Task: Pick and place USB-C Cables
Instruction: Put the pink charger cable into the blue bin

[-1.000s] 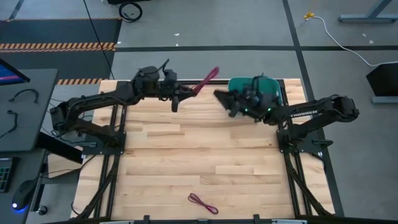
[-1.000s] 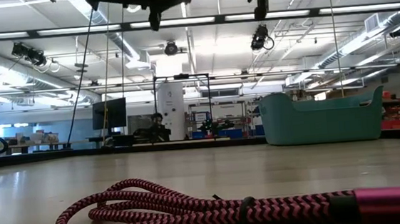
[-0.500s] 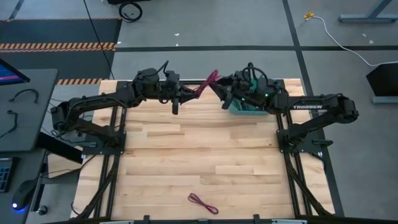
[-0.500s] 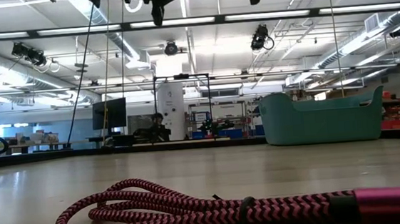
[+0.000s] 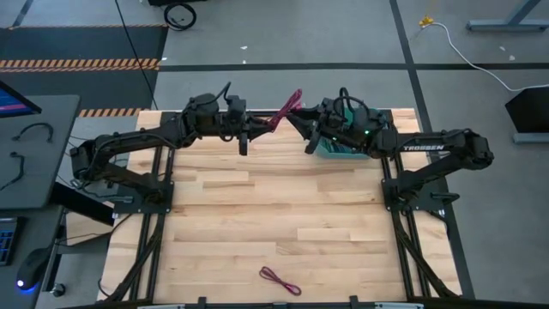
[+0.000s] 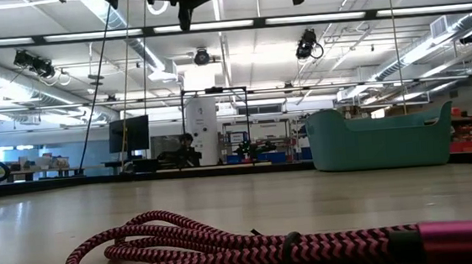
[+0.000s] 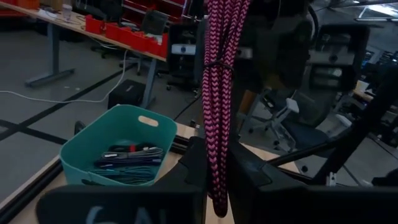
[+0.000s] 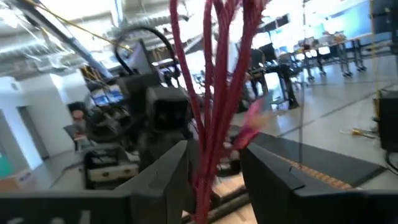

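Holding a magenta cable (image 5: 286,110) up between both arms above the table's (image 5: 257,215) far edge.
Left jaws (image 5: 262,125) pinch one end; right jaws (image 8: 214,168) straddle it, grip unclear. Another cable (image 5: 280,280) lies near the front edge.

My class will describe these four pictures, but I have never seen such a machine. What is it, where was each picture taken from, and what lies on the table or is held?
It is a two-armed robot at a wooden table. One picture looks straight down, one looks level across the tabletop, and two come from cameras on the wrists. The left tool is shut on a magenta cable, held up in the air. The right tool is open, with a finger on each side of that cable. A second magenta cable lies on the table. A teal bin holds other cables.
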